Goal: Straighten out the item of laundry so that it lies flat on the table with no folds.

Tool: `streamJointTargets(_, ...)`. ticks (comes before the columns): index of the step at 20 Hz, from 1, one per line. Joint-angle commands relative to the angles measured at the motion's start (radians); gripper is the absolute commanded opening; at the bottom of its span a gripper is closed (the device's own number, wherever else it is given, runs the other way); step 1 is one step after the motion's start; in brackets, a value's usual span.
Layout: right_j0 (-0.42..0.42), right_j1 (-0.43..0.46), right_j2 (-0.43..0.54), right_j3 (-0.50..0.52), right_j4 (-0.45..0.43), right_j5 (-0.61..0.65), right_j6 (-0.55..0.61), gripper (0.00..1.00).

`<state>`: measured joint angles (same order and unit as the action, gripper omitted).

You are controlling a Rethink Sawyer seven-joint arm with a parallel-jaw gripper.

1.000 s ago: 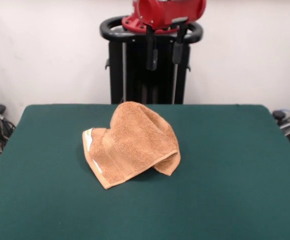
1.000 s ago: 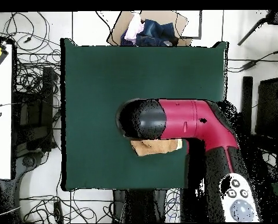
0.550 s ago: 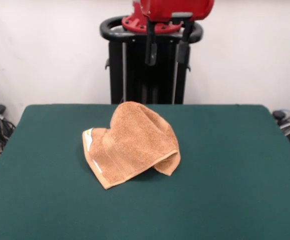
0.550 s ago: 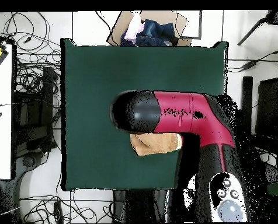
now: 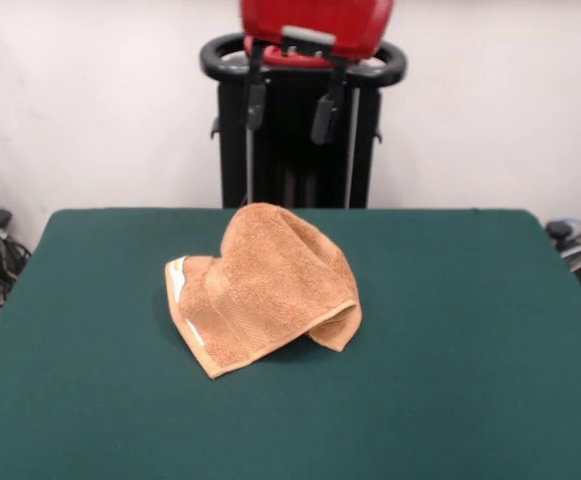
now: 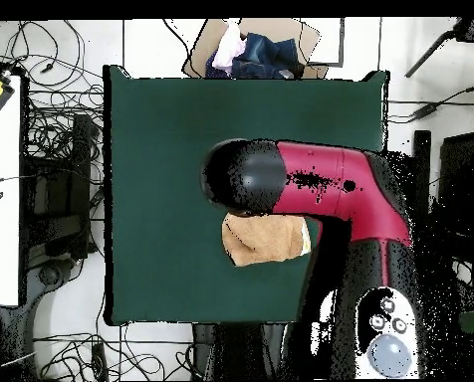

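Towel (image 5: 265, 288) lay bunched, folded over itself mid bench (image 5: 470, 380); gripper (image 5: 288, 105) hung high above, fingers apart, empty; best approach prob. low pinch on free corner, pull outward slowly.

Glossy red arm shell (image 6: 331, 189), rounded black end cap, black gripper (image 5: 288, 108) fingers, grey round buttons near base.
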<state>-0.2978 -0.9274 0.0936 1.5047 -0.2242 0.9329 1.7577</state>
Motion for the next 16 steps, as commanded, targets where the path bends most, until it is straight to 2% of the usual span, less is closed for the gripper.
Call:
streamJointTargets(1,-0.010,0.090,-0.073,-0.026,-0.011,0.082,0.217,1.00)
streamJointTargets(4,-0.022,0.127,-0.057,-0.035,-0.009,0.054,0.199,1.00)
streamJointTargets(9,-0.012,0.226,-0.058,-0.072,-0.012,-0.044,0.233,1.00)
streamJointTargets(16,0.019,0.272,-0.078,-0.126,-0.017,-0.029,0.246,1.00)
